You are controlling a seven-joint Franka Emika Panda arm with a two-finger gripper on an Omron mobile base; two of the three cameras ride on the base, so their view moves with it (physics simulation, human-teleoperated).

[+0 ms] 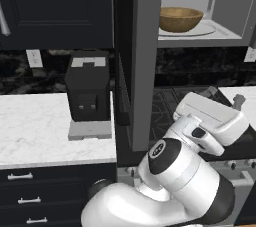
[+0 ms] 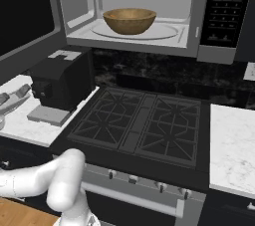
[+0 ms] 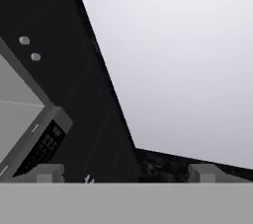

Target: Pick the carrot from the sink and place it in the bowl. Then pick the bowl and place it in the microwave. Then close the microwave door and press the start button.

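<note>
The tan wooden bowl (image 1: 180,19) (image 2: 129,21) sits on the white turntable inside the microwave (image 2: 144,38). The microwave door (image 1: 147,61) (image 2: 30,16) stands wide open, swung out to the left. My gripper (image 3: 127,172) (image 2: 14,98) is open with nothing between its fingers. It hangs low, below the microwave and beside the door's outer edge, over the front of the stove. In the hand view it looks up past the dark control strip (image 3: 44,144). The carrot is hidden from these views, and the sink is out of view.
A black coffee machine (image 1: 88,88) (image 2: 60,83) stands on the white marble counter (image 1: 35,126) left of the stove (image 2: 144,125). More counter (image 2: 231,140) lies to the stove's right. Dark cabinets (image 1: 55,6) hang left of the microwave.
</note>
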